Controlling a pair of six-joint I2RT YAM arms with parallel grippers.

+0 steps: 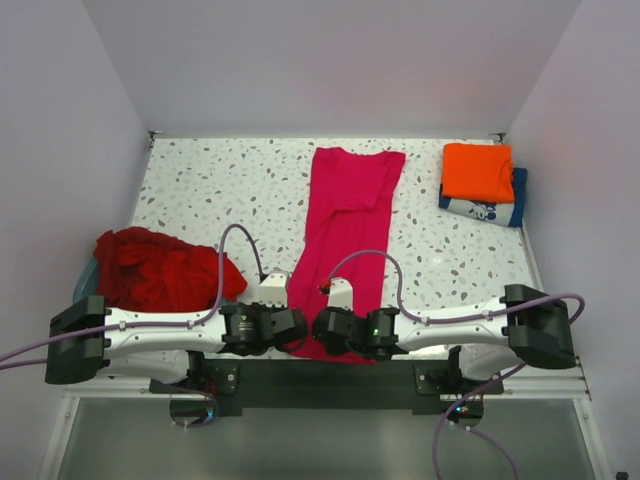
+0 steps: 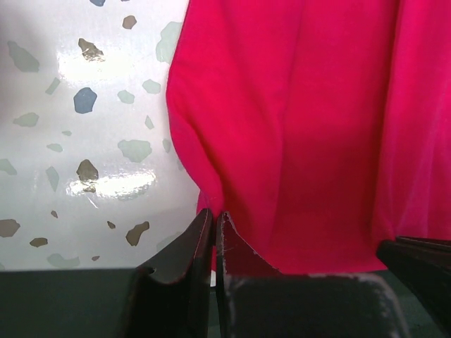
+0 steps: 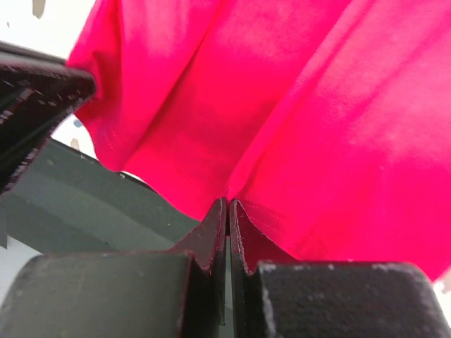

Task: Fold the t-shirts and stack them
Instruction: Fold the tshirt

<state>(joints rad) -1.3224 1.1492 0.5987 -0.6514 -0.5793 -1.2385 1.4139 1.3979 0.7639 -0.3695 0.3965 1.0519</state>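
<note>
The left gripper [image 2: 215, 236] and right gripper [image 3: 228, 229] are each pinched tight on the near hem of the pink shirt [image 1: 345, 215], which lies long down the middle of the table [image 1: 200, 185]. Both bites look thin: uneven lifting could pull a corner free and skew the fold.

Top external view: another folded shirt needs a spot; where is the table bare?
Bare speckled table: far left, beyond the crumpled dark red t-shirts and left of the magenta-pink t-shirt; and near right, before the folded orange t-shirt. Crowded: near middle, where left gripper and right gripper pinch the magenta hem.
</note>
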